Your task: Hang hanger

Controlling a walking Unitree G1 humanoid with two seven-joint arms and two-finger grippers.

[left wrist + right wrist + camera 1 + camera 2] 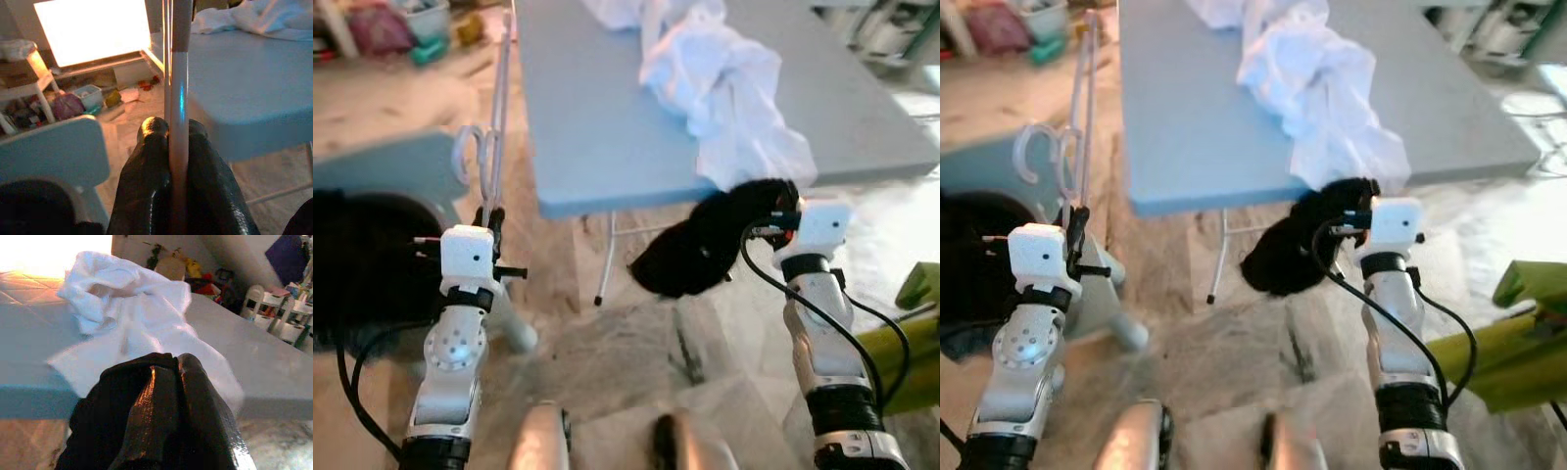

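A pale, see-through hanger [498, 117] stands upright beside the table's left edge, with its hook [470, 152] curling low on the left. My left gripper [492, 217] is shut on the hanger's lower end; in the left wrist view the bar [178, 93] runs between the two black fingers [146, 166]. My right gripper [785, 210] is shut on a black garment [700, 247], which hangs below the table's front edge. In the right wrist view the black garment [105, 416] is bunched around the fingers [195, 391].
A grey-blue folding table [597, 127] stands ahead with a crumpled white cloth [720, 83] on it. A light blue chair [391, 171] with dark cloth [357, 259] is at the left. Something green [906, 328] lies at the right. The floor is tiled.
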